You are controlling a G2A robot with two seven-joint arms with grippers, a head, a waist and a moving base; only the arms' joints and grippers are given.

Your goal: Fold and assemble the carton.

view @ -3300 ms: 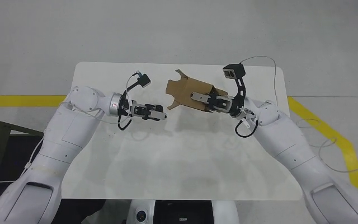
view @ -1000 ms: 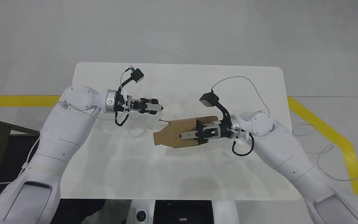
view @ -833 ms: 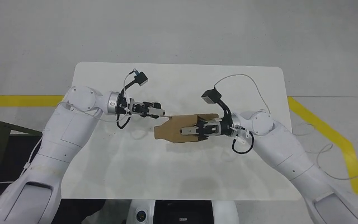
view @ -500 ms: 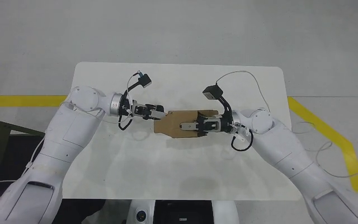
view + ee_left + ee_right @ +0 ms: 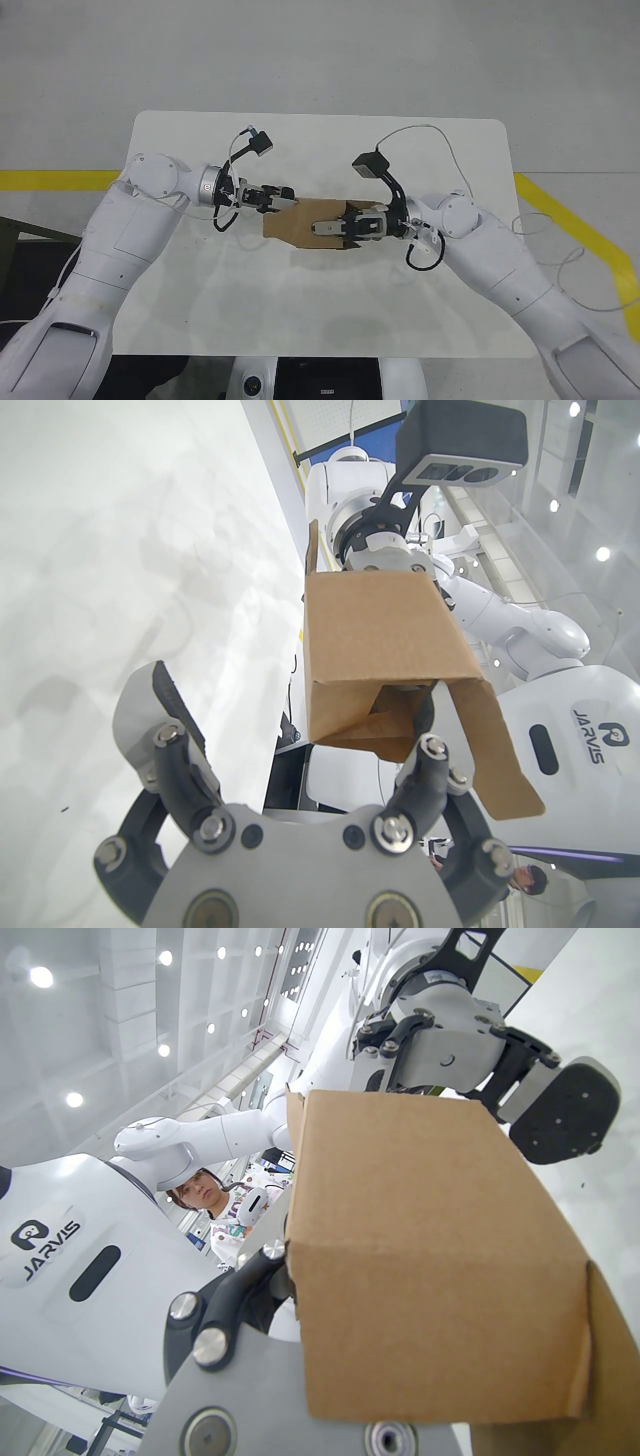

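We see the right pincer point(image 5: 325, 228) gripping the carton point(image 5: 300, 220) mid-frame; the left pincer point(image 5: 286, 196) gapes wide at its end.

You see rounded white arms point(image 5: 130, 220), black cables point(image 5: 213, 224) at the wrists, and the left gripper point(image 5: 297, 690): grey plate, silver screws, dark linkages, black ribbed pads point(image 5: 167, 690).

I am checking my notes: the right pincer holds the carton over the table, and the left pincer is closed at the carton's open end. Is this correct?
Not quite. The left pincer is open, not closed: the left wrist view shows its fingers spread wide, one tip at the open end of the carton. The right pincer does hold the carton over the table.
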